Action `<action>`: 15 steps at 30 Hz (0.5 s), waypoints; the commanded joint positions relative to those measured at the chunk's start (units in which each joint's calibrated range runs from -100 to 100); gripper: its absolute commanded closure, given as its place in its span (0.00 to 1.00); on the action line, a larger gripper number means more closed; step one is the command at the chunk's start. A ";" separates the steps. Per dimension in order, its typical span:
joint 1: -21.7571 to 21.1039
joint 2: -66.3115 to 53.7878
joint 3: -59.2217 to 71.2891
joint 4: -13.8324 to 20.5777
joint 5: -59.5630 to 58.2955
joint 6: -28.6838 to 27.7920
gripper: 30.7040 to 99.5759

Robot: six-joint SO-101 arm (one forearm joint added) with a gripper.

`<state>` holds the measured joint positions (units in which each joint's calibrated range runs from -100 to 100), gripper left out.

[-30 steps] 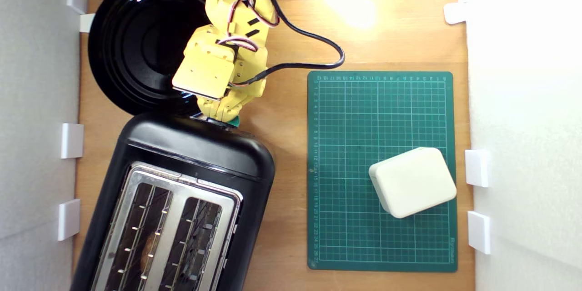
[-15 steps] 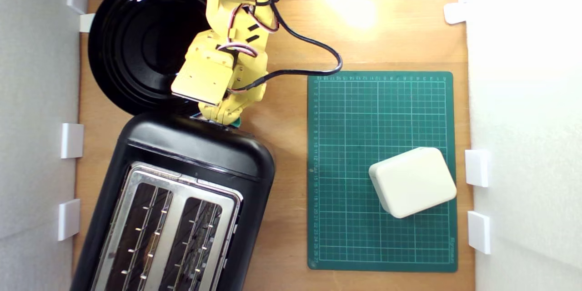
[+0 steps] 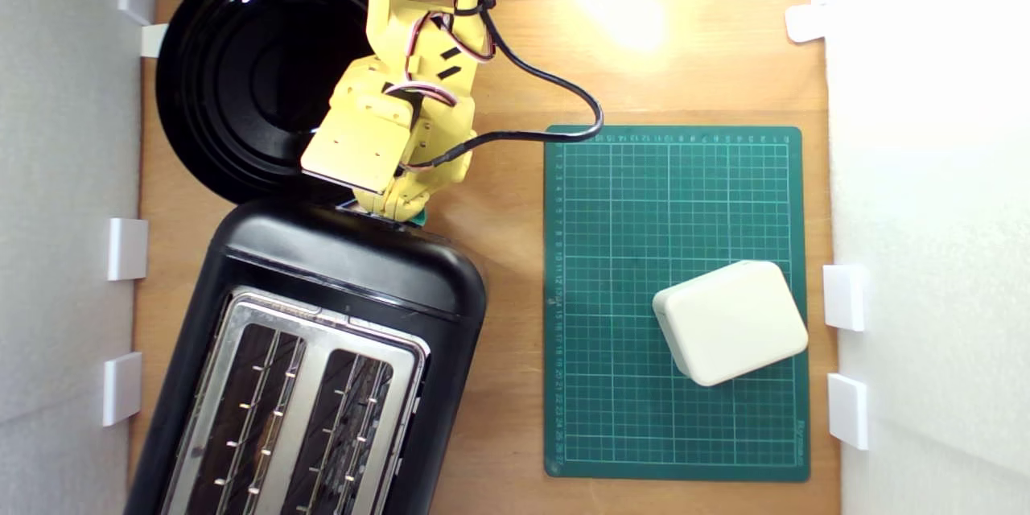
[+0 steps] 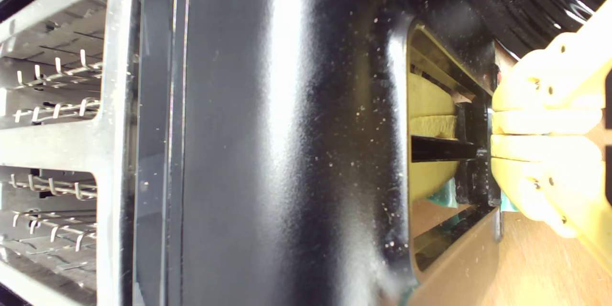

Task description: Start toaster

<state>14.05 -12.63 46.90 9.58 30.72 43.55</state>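
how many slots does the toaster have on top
2. Both lie side by side in the toaster's silver top plate: one slot nearer the exterior view's left, the other slot to its right. None seem hidden.

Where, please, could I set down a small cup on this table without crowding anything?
Bare wood lies between the black plate and the cutting mat's far edge, under the glare. The mat is free except where the cream box sits. It is crowded where the pincer meets the toaster; only a thin strip separates toaster and mat.
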 commanded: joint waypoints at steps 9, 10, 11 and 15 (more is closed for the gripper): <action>0.15 12.88 1.67 0.55 -0.19 0.04 0.99; 0.23 12.88 1.67 0.55 -0.19 0.04 0.99; 0.23 12.88 1.58 0.55 -0.19 0.04 0.99; 0.55 11.88 0.76 0.55 -0.19 0.04 0.99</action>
<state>14.05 -12.63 46.90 9.68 30.72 43.50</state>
